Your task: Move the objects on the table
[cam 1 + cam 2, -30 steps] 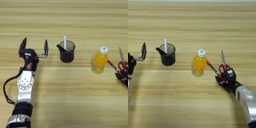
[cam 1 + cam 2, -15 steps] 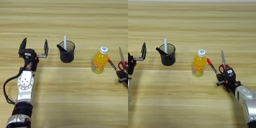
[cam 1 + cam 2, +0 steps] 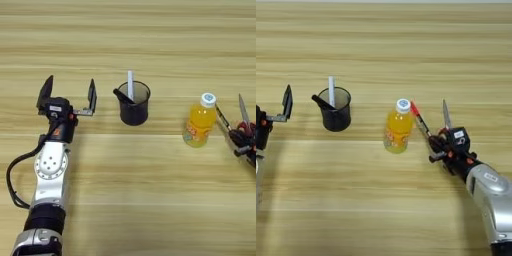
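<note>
The right hand (image 3: 432, 142) grips the red-capped pen (image 3: 420, 120) low on its barrel, cap leaning toward the orange bottle (image 3: 397, 127). It should lift clear of the bottle before moving toward the black cup (image 3: 336, 110). The left hand (image 3: 68, 95) waits open above the surface (image 3: 150, 200).

A red-capped pen (image 3: 420, 120) is gripped by the right gripper (image 3: 437, 145), cap end beside an orange bottle (image 3: 397, 127). A dark cup (image 3: 336, 110) holds a white stick (image 3: 332, 91). One left gripper finger (image 3: 287, 101) is seen above the table (image 3: 381, 45).
</note>
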Available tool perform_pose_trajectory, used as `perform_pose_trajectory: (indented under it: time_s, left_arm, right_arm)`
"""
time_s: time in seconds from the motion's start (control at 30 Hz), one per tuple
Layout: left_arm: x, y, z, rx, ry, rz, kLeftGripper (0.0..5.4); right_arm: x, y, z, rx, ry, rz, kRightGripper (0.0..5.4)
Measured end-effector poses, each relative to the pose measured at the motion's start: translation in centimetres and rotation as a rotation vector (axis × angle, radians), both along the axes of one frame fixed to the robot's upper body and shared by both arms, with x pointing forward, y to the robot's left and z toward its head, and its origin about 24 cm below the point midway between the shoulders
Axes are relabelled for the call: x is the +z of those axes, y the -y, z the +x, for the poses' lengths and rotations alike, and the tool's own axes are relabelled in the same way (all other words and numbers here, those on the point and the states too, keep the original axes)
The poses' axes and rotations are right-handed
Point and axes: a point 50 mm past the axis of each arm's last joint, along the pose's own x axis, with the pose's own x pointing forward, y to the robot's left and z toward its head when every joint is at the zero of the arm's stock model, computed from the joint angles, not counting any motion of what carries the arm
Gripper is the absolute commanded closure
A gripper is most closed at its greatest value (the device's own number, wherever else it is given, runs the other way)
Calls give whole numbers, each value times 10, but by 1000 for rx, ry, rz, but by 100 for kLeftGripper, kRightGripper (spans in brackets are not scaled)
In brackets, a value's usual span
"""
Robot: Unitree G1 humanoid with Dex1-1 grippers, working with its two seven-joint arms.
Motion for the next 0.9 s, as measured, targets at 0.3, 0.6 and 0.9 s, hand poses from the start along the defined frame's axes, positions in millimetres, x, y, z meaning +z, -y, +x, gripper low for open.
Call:
perform_pose_trajectory:
  time_s: [0.3, 0.6, 0.9]
  left_arm:
    - [0, 0, 0, 1, -2, -1, 0]
    - [-1, 1, 1, 1, -4, -2, 0]
    - [-1, 5, 1, -15, -5, 0, 0]
  right_arm:
    - [24, -3, 6, 16, 103, -7, 499]
    - [67, -9, 14, 46, 281, -15, 499]
    - [106, -25, 10, 139, 425, -5, 499]
